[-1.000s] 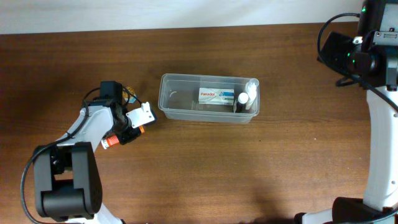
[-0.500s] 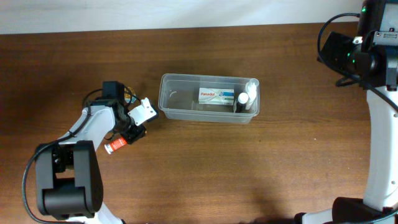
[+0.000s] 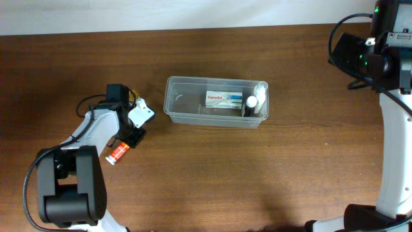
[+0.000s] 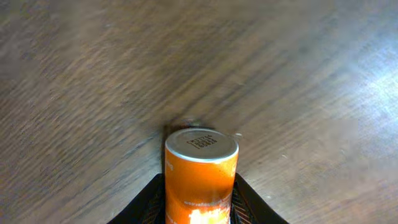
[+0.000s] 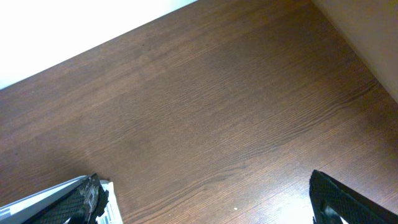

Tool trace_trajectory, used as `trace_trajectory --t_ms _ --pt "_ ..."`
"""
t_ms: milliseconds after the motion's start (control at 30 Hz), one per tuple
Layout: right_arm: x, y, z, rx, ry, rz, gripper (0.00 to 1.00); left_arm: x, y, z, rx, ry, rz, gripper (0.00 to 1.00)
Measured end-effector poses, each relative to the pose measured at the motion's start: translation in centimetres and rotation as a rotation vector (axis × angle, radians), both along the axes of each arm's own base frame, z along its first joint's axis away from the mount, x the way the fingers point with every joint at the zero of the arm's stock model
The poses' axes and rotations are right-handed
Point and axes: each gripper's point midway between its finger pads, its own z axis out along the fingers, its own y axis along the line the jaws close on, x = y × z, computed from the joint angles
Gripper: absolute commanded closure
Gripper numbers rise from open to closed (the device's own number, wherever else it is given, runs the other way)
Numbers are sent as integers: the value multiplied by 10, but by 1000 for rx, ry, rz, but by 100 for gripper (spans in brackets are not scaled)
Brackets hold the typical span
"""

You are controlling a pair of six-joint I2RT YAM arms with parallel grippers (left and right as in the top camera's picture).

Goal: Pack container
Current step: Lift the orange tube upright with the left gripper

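On the left of the bench (image 3: 212, 174), we see the left gripper (image 4: 199, 202) closed on an orange bottle (image 4: 200, 168), now swung slightly back from the container (image 3: 175, 103) at mid-bench, so packing it remains. The right gripper (image 5: 208, 208) hangs wide open, empty.

A clear, translucent plastic rectangular tub with rounded corners and a rim (image 3: 183, 103) stands upright and open-topped near the middle of the brown wooden table (image 3: 257, 167), its long sides running left to right. Inside, a white box with red lettering (image 3: 224, 98) lies flat, and small white-capped bottles (image 3: 252, 102) stand at the right end.
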Motion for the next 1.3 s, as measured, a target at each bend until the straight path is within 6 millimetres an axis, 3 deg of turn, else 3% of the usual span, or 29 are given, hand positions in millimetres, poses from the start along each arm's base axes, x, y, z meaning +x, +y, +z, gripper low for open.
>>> trace_trajectory --t_ms 167,267,333,500,700,767,800,1200,1300 --pt "0 0 0 0 0 0 2 8 3 1 -9 -33 163 64" --pt "0 0 0 0 0 0 2 13 3 2 -27 -55 247 37" --pt "0 0 0 0 0 0 2 14 0 2 -51 -59 285 28" --pt "0 0 0 0 0 0 2 14 -11 3 -122 -47 323 33" --pt "0 0 0 0 0 0 2 10 -16 2 -150 -24 333 31" --pt "0 0 0 0 0 -1 2 1 -16 1 -144 12 328 5" --pt "0 0 0 0 0 0 2 -4 -16 0 -137 30 322 1" --pt "0 0 0 0 0 0 2 -27 0 -3 -33 108 312 2" --pt "0 0 0 0 0 0 2 -28 4 -3 -19 109 321 30"
